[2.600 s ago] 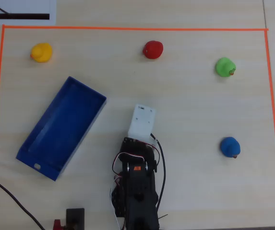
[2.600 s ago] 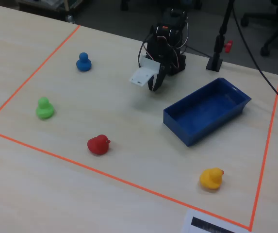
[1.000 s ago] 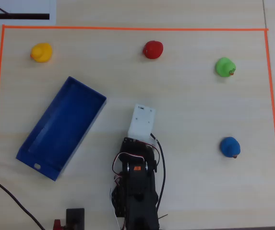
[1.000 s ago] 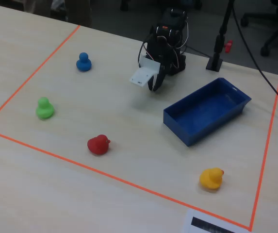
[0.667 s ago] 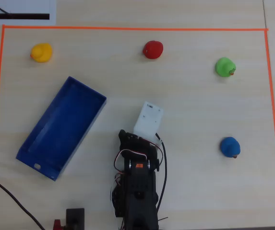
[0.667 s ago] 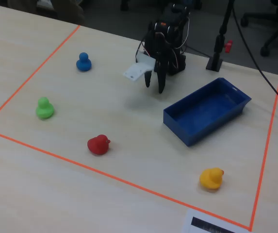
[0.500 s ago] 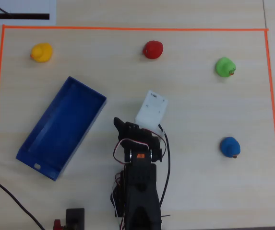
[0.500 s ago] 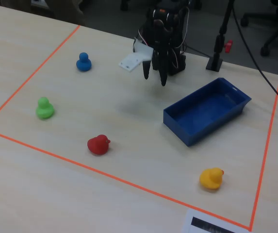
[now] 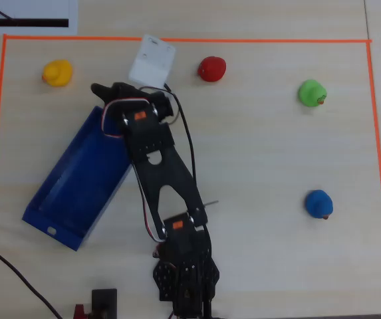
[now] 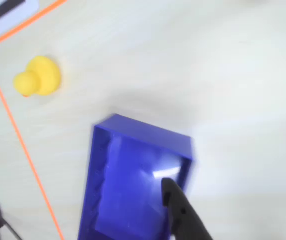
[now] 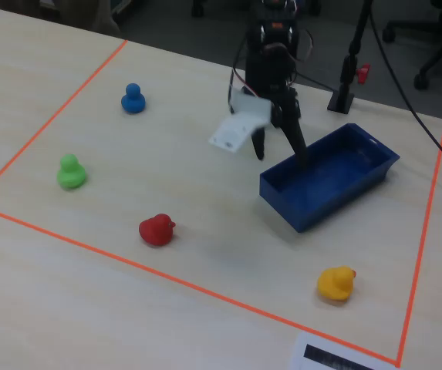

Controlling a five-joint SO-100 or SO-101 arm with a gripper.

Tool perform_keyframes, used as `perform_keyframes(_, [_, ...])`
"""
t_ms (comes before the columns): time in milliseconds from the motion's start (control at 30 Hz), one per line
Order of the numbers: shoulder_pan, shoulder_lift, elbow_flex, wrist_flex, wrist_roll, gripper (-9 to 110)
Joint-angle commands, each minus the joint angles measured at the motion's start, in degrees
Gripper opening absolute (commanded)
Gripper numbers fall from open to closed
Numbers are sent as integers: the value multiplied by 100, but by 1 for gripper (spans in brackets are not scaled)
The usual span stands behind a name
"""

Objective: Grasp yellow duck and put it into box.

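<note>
The yellow duck (image 9: pixel 57 73) stands alone in the top left corner of the orange-taped area in the overhead view. It also shows in the wrist view (image 10: pixel 37 77) and near the front in the fixed view (image 11: pixel 336 283). The blue box (image 9: pixel 70 186) lies slantwise below it and is empty; it shows in the wrist view (image 10: pixel 143 132) and the fixed view (image 11: pixel 313 208). My gripper (image 9: pixel 102 105) is open and empty, above the box's end nearest the duck. In the fixed view (image 11: pixel 278 153) one finger reaches over the box's rim. In the wrist view (image 10: pixel 85 220) the jaws are spread wide.
A red duck (image 9: pixel 211 68), a green duck (image 9: pixel 312 93) and a blue duck (image 9: pixel 319 203) stand to the right in the overhead view. Orange tape (image 9: pixel 183 40) frames the table area. A white label (image 9: pixel 24 14) lies beyond the top left corner.
</note>
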Motion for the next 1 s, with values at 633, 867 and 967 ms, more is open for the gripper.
perform_keyframes(633, [-1424,-3902,-3841,-1151,-1362,42])
perform_keyframes(867, [-1397,-3604,-2883,-1731,-2558,41])
perform_keyframes(967, [-1354,-3516,-2575,-2136,-2848,41])
